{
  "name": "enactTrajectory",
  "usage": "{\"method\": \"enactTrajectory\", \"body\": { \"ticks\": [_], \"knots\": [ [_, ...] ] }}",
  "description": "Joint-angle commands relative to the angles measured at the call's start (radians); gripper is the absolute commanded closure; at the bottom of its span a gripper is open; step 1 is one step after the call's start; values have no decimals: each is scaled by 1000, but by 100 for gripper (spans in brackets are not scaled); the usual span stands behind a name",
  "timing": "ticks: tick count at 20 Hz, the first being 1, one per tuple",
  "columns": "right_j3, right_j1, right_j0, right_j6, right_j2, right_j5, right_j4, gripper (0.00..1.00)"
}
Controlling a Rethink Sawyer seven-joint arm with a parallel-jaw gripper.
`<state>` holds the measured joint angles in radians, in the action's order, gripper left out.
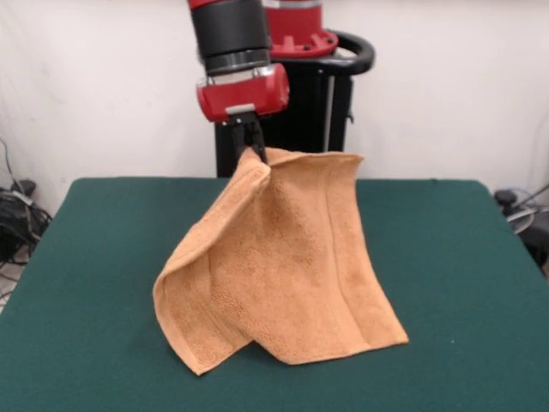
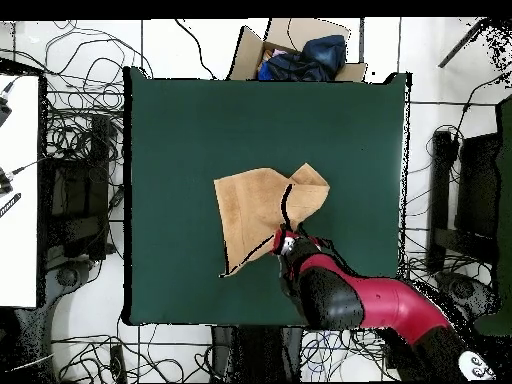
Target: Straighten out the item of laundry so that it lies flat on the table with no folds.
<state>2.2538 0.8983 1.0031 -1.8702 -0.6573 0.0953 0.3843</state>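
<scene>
The orange-tan terry towel [image 1: 283,266] hangs like a tent from my gripper [image 1: 252,148], which is shut on its top edge well above the dark green table [image 1: 463,257]. The towel's lower edges and corners rest on the table near its middle. It drapes with vertical folds. In the overhead view the towel [image 2: 262,210] lies near the table's middle [image 2: 180,140], with my gripper [image 2: 286,243] over the edge of it nearest the robot's base.
A cardboard box with dark blue cloth [image 2: 305,55] stands just beyond the table's far edge in the overhead view. Cables lie on the floor around the table [image 2: 80,140]. The black pedestal [image 1: 317,112] stands behind the table.
</scene>
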Motion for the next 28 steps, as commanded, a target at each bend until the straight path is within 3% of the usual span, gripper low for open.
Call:
{"method": "enactTrajectory", "body": {
  "ticks": [1,4,10,14,21,24,28],
  "knots": [
    [45,16,66,105,-141,146,59,100],
    [61,22,82,90,-181,140,65,100],
    [95,52,208,107,-374,145,30,100],
    [81,27,253,103,-446,126,47,100],
    [25,-78,303,133,-472,122,123,100],
    [46,-69,354,131,-529,133,121,100],
    [47,-65,355,112,-530,134,146,100]
  ]
}}
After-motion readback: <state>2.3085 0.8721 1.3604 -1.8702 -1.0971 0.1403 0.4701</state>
